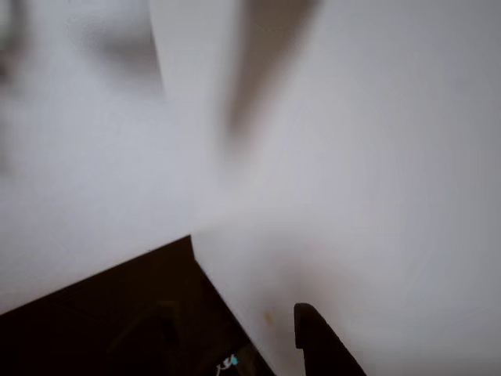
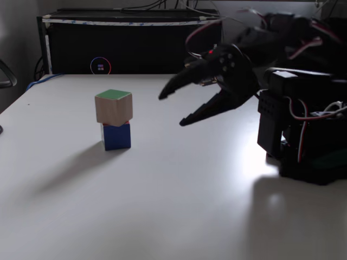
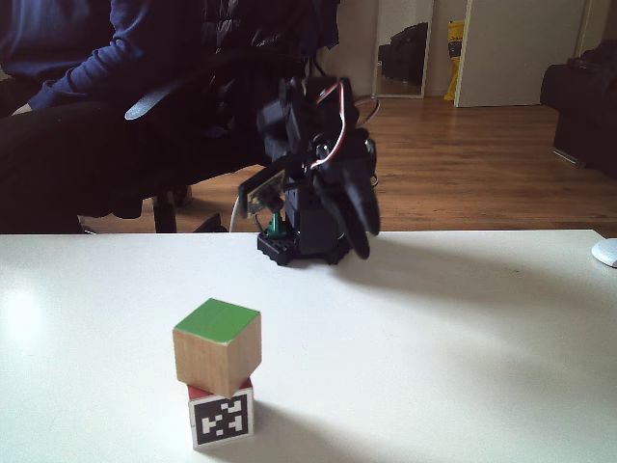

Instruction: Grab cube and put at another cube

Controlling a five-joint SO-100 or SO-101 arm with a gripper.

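The cube (image 2: 114, 107), light wood with a green top face, sits stacked on another cube (image 2: 116, 136), slightly turned against it. In both fixed views a thin red strip of the lower one's top shows under it. The lower cube's side looks blue in one fixed view, and in the other the lower cube (image 3: 223, 418) shows a black-and-white marker below the green-topped cube (image 3: 218, 347). My gripper (image 2: 171, 110) hangs open in the air to the right of the stack, well apart from it, holding nothing. It shows blurred near the arm's base (image 3: 359, 236). One dark fingertip (image 1: 311, 333) shows in the blurred other view.
The arm's base (image 2: 303, 141) stands at the table's right side. A black box (image 2: 130, 43) lines the far edge. A seated person (image 3: 77, 87) is behind the table (image 3: 463, 367), and a white mouse (image 3: 605, 253) lies at its right edge.
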